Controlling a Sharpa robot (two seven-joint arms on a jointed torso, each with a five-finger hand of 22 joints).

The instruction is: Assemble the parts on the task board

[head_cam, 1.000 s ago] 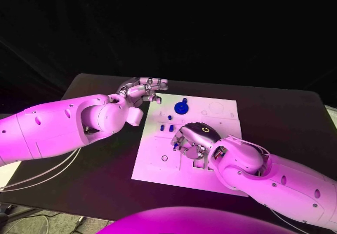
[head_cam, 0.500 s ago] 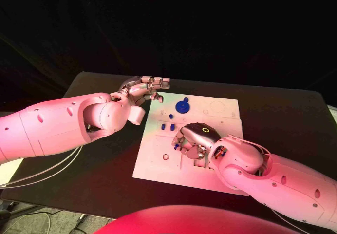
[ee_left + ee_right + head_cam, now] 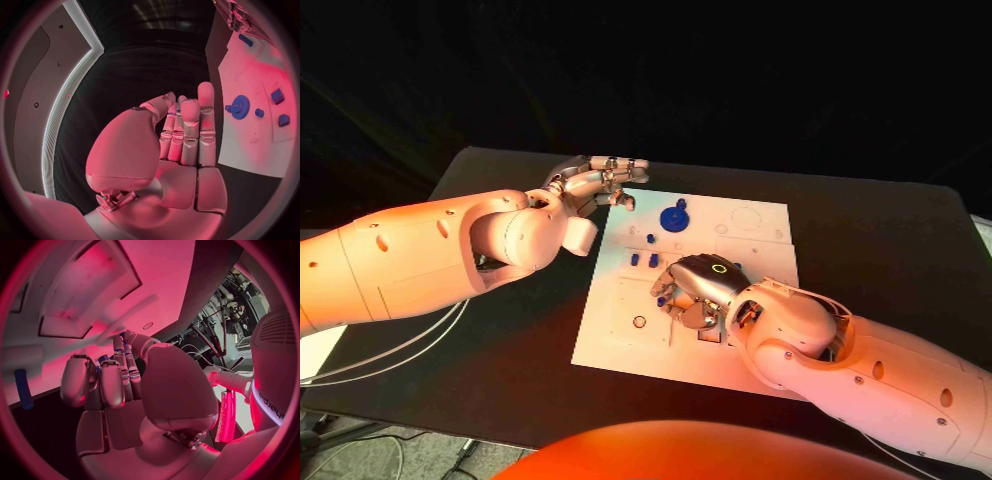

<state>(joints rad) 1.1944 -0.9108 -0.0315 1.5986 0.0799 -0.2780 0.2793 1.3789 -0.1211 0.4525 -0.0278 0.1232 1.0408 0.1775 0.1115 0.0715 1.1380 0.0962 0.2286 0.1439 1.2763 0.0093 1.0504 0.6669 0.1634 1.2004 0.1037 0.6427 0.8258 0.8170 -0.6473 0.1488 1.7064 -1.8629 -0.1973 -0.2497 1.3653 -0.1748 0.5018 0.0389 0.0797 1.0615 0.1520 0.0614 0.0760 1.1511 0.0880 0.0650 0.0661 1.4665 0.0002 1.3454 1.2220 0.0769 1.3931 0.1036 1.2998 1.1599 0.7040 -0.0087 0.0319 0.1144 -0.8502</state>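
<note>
The white task board (image 3: pixel 747 232) lies in the middle of the black table. My right hand (image 3: pixel 695 288) is above the board's middle, fingers curled in, with a small blue part (image 3: pixel 102 359) at the fingertips; most of that part is hidden. Another blue part (image 3: pixel 659 300) lies just beside those fingers. A blue gear (image 3: pixel 676 218) sits at the board's far side, with small blue pegs (image 3: pixel 643 261) nearer me. My left hand (image 3: pixel 596 183) hovers off the board's far left corner, fingers stretched out and holding nothing (image 3: pixel 187 130). The gear (image 3: pixel 240 106) is to the right of those fingertips.
Bare black table (image 3: pixel 502 340) surrounds the board on all sides. Recessed slots (image 3: pixel 81 295) mark the board on the near side of my right hand, and a long blue part (image 3: pixel 24 388) lies at the board's edge. White cables (image 3: pixel 387 360) hang beneath my left arm.
My right hand has shifted very slightly above the board. The left hand has stayed where it was.
</note>
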